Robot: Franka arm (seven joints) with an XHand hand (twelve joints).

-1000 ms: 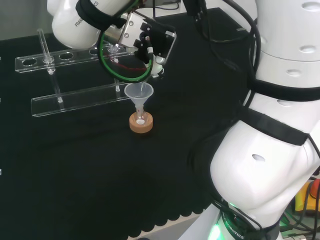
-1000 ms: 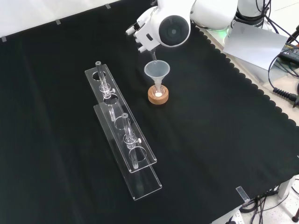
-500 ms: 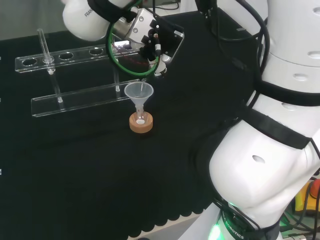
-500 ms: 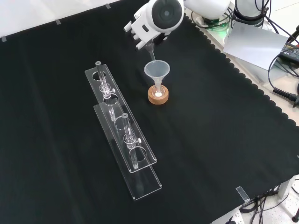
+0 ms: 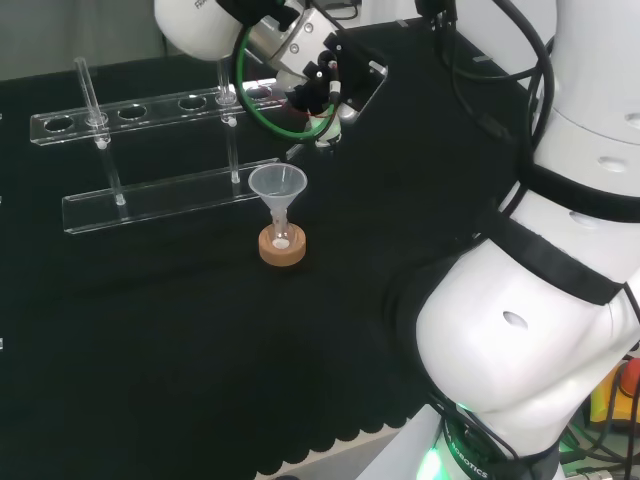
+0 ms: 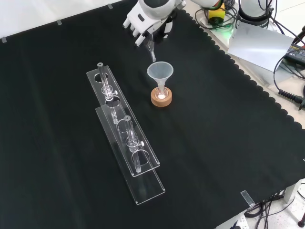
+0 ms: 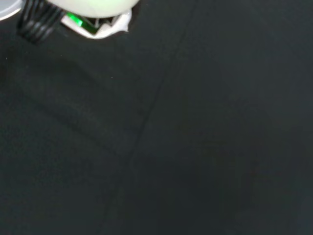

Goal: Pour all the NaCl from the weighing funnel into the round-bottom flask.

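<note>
Pinching the weighing funnel [image 6: 150, 49] between curled fingers [image 6: 135, 29], the hand [image 5: 322, 75] now sits farther back than a second ago; the funnel's thin stem, which was dipping into the mouth of the clear conical funnel [image 6: 160, 72], now hangs just above and beside its rim, no longer touching. Judgement: the pour looks finished and the hand is moving away (whether any NaCl clings inside the weighing funnel is too small to tell).

The conical funnel stands in the neck of the small round-bottom flask [image 5: 282, 240] on its cork ring [image 6: 161, 98], unmoved. White NaCl [image 6: 162, 96] shows at the flask's bottom.

The front view gives the stem's gap from the rim plainly; in the head view the stem is hard to pick out against the arm's green cable [image 5: 270, 122]. The wrist view looks at bare black cloth [image 7: 195, 147]. The acrylic test-tube rack [image 6: 125, 138] stands well apart.
</note>
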